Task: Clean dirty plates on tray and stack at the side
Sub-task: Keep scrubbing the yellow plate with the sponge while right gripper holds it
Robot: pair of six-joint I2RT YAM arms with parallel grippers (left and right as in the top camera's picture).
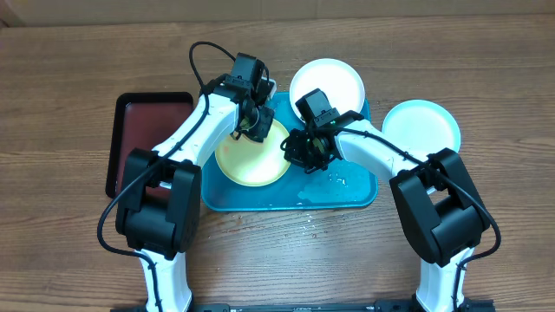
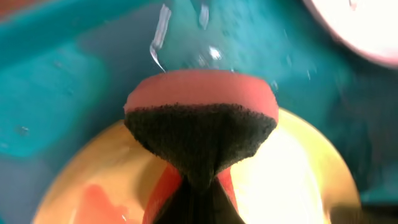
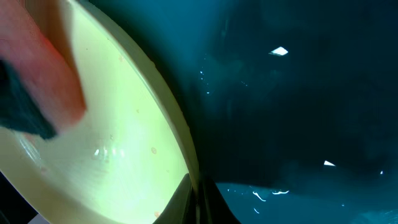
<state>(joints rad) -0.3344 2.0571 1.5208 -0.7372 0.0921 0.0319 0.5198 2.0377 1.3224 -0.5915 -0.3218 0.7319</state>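
On the large turquoise-blue rectangular plastic tray, left of centre, sits the round yellow-green plastic plate. That's the one you're working.

Right gripper is clamped on that plate's right rim. My read is that it's the anchor, so the plate doesn't skate on the wet tray while you scrub. The right wrist view shows the rim pinched, but I can't tell if the edge is lifted.

Left gripper is clamped on the pink sponge with a dark scouring face. It's pinched mid-body so the sponge flares, with the dark side facing the wrist camera, and it sits over the plate's back edge. There's an orange patch on the plate beside it. Could be a smear or a reflection, can't tell.

The round white plastic plate overlaps the tray's back rim. The round light-blue plastic plate lies on the wooden table just right of the tray. The two are apart, so nothing is stacked yet.

The small black tray with dark red inside sits to the left, probably not part of this job.
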